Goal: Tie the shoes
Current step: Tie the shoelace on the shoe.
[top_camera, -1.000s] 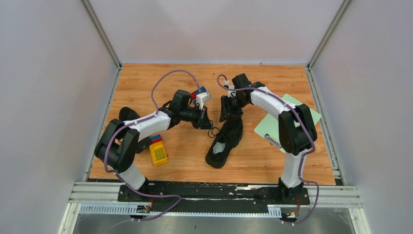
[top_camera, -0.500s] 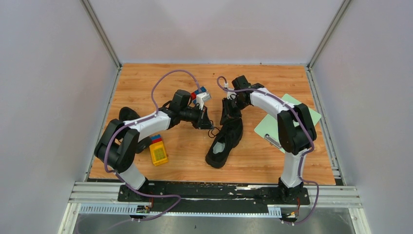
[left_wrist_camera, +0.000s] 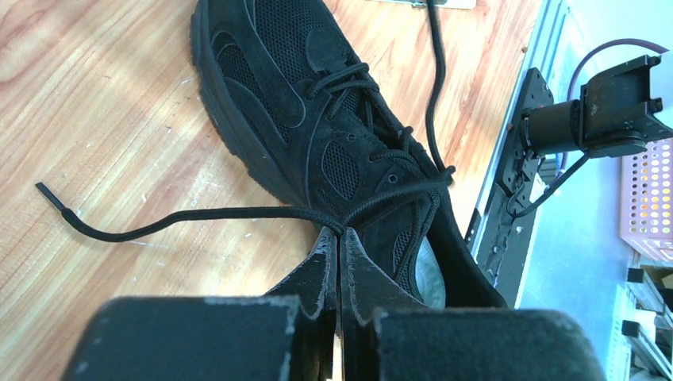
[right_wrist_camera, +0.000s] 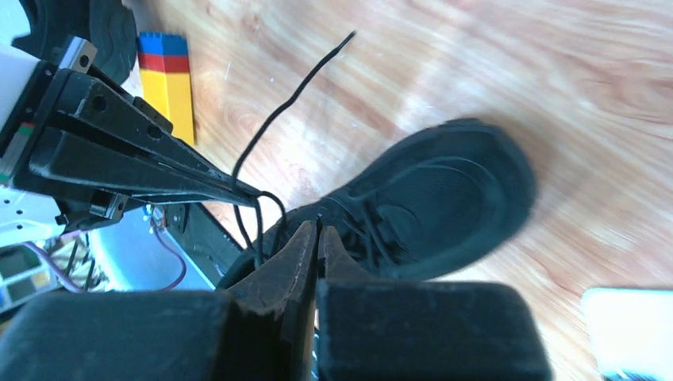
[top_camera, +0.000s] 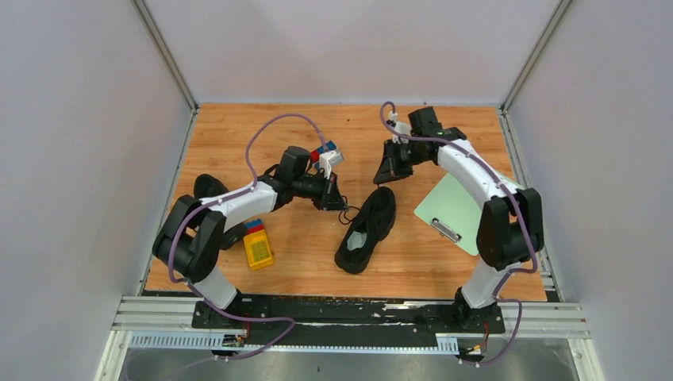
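The shoe (top_camera: 367, 228) lay mid-table, toe toward 1 o'clock. The left gripper (left_wrist_camera: 340, 232) was clamped on a lace (left_wrist_camera: 198, 216) at the shoe's 9 o'clock, and the right gripper (right_wrist_camera: 317, 226) was pinched together, apparently on the second lace (left_wrist_camera: 431, 87). Unanchored, the shoe could drag, or a lace slip free; the pink basket (left_wrist_camera: 649, 190) hid its contents.

Matt mesh-and-suede shoe (left_wrist_camera: 270, 79), wood-grain table (left_wrist_camera: 95, 119)

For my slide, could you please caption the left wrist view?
Left claw shut on a lace of the shoe lying on the table.
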You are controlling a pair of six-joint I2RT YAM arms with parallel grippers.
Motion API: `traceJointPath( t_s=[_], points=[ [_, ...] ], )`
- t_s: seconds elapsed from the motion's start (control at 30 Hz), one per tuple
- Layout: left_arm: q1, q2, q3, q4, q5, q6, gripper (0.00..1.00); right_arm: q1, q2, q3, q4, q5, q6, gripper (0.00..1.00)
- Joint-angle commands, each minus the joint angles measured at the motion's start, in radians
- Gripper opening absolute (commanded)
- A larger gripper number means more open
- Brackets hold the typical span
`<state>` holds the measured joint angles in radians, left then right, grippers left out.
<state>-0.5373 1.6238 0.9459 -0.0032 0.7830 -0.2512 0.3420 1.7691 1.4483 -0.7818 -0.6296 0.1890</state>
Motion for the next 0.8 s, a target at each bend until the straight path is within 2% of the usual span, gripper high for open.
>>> traceJointPath(
  t_s=[0.0, 0.17, 0.27, 0.3, 0.37, 0.63, 0.77],
  points=[
    [-0.007, -0.054, -0.005, 0.032, 0.004, 0.024, 0.04, -0.093, -0.128, -0.056, 0.006, 0.02, -0.061, 0.0],
    [-0.006, -0.073, -0.024, 0.069, 0.014, 0.003, 0.36, -0.181, -0.254, -0.176, -0.005, 0.063, -0.095, 0.0],
    [0.003, -0.072, -0.042, 0.134, 0.013, -0.117, 0.49, -0.209, -0.326, -0.234, -0.012, 0.089, -0.133, 0.0],
    [0.005, -0.062, -0.045, 0.155, -0.019, -0.155, 0.57, -0.214, -0.349, -0.249, -0.015, 0.103, -0.148, 0.0],
    [0.011, -0.044, -0.044, 0.161, -0.075, -0.261, 0.66, -0.222, -0.393, -0.274, -0.03, 0.119, -0.178, 0.0],
    [0.041, -0.036, -0.081, 0.14, -0.276, -0.495, 0.8, -0.222, -0.461, -0.234, -0.172, 0.166, -0.27, 0.0],
    [0.051, -0.037, -0.132, 0.189, -0.358, -0.665, 0.76, -0.222, -0.488, -0.25, -0.172, 0.165, -0.282, 0.0]
  ],
)
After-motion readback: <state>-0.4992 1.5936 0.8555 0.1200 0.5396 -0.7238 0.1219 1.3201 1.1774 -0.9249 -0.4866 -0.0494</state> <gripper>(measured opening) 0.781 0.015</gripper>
